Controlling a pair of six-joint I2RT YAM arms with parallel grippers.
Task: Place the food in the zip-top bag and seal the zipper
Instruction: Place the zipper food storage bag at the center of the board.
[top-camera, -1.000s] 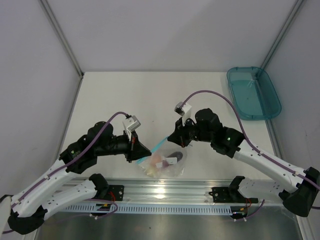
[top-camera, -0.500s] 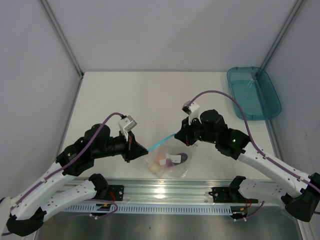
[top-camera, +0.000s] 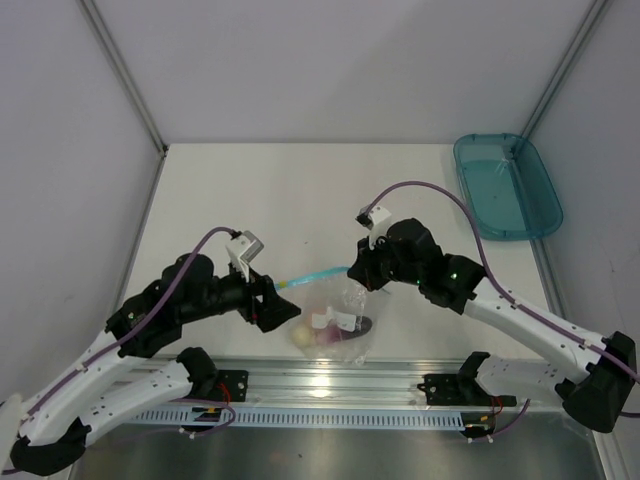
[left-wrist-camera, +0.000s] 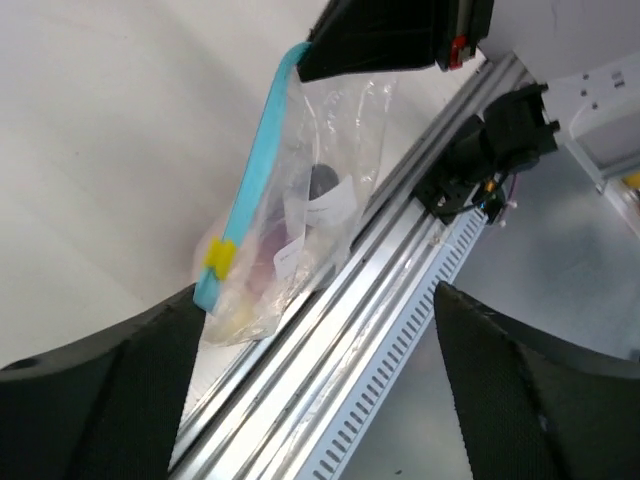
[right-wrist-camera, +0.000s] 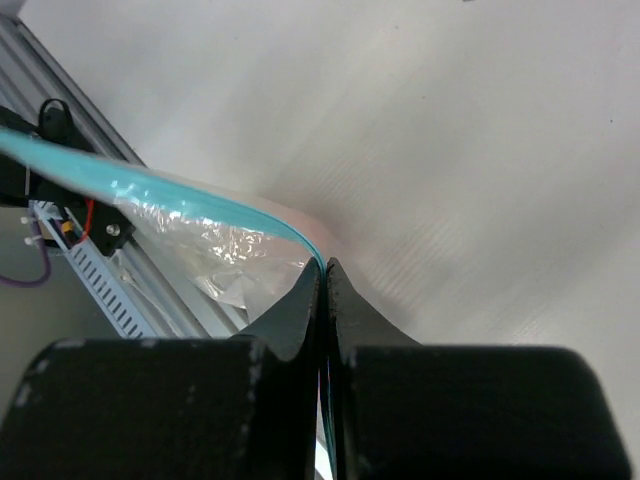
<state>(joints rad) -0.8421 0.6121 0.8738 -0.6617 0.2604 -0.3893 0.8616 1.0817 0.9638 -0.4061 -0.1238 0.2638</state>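
Observation:
The zip-top bag (top-camera: 338, 325) is clear and crinkly and hangs by one corner near the table's front edge. Its food shows through the plastic: a cream piece (top-camera: 302, 337), a pink one (top-camera: 324, 331) and a dark purple one (top-camera: 361, 325). My right gripper (top-camera: 354, 272) is shut on the far end of the teal zipper (top-camera: 315, 274); in the right wrist view the zipper (right-wrist-camera: 190, 200) runs out from between the pressed fingertips (right-wrist-camera: 310, 285). My left gripper (top-camera: 282, 312) stands open just left of the bag. In its wrist view the zipper's (left-wrist-camera: 252, 185) free end carries a yellow slider (left-wrist-camera: 220, 258) beside the left finger (left-wrist-camera: 110, 390).
A teal plastic tray (top-camera: 505, 185) sits at the back right corner. An aluminium rail (top-camera: 330, 385) runs along the near edge directly below the bag (left-wrist-camera: 310, 215). Grey walls close the table on the left, the right and behind.
My left gripper has opened, let go of the zipper's near end and drawn back slightly. The bag now hangs from the right gripper alone and has sagged lower.

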